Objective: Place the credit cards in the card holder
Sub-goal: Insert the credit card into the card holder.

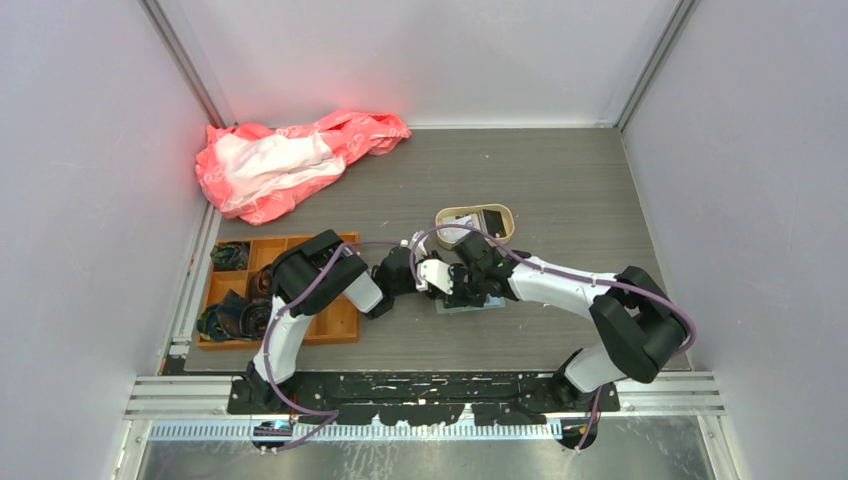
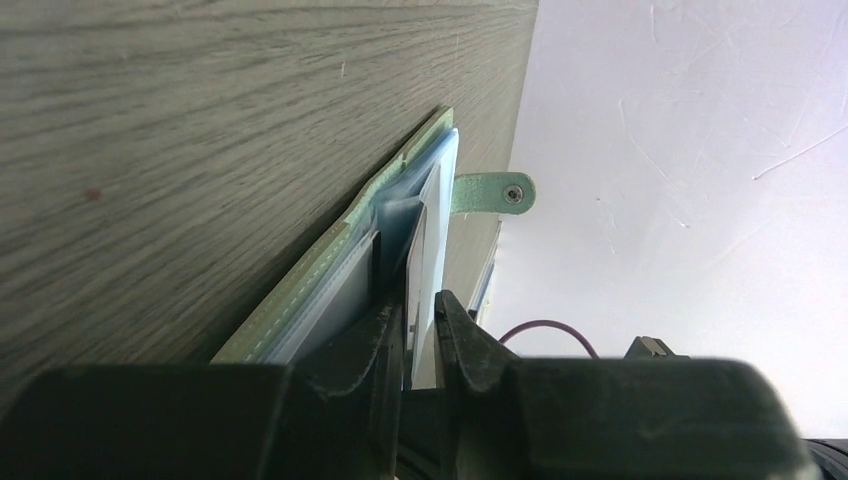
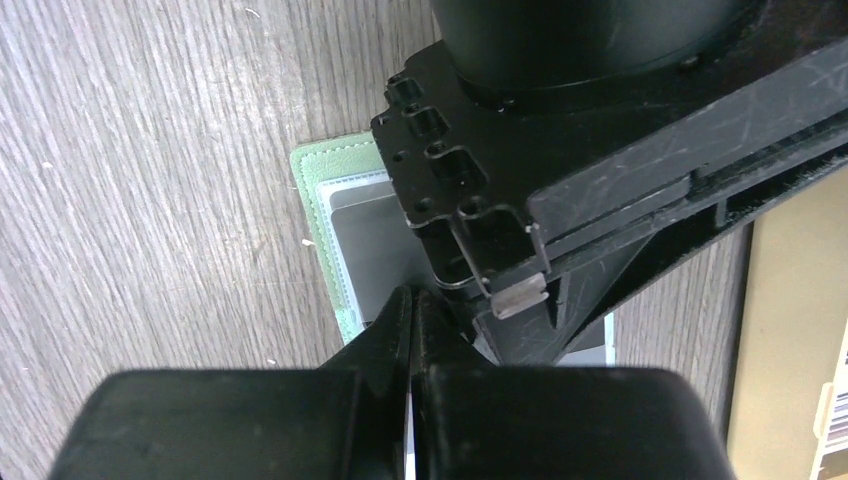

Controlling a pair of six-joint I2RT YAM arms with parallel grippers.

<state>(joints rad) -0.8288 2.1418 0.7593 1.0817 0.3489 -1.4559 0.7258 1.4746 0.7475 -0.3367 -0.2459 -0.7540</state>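
Observation:
The sage-green card holder [image 1: 478,306] lies open on the table under both grippers. From the left wrist it shows edge-on [image 2: 300,290], its snap tab [image 2: 495,193] sticking out. A pale credit card [image 2: 424,245] stands up out of its clear pockets and runs between the fingers of my left gripper [image 2: 420,300], which are slightly open. My right gripper [image 3: 412,293] is shut, tips down on the card holder [image 3: 318,200] beside a grey card [image 3: 365,240] in a pocket. In the top view the left gripper [image 1: 425,275] and right gripper [image 1: 462,285] nearly touch. More credit cards [image 1: 492,220] lie in the beige tray.
The beige round-cornered tray [image 1: 478,209] sits just behind the grippers. An orange compartment tray [image 1: 340,322] with dark items stands at the left. A pink-and-white bag [image 1: 290,160] lies at the back left. The left arm's black body [image 3: 600,160] fills much of the right wrist view.

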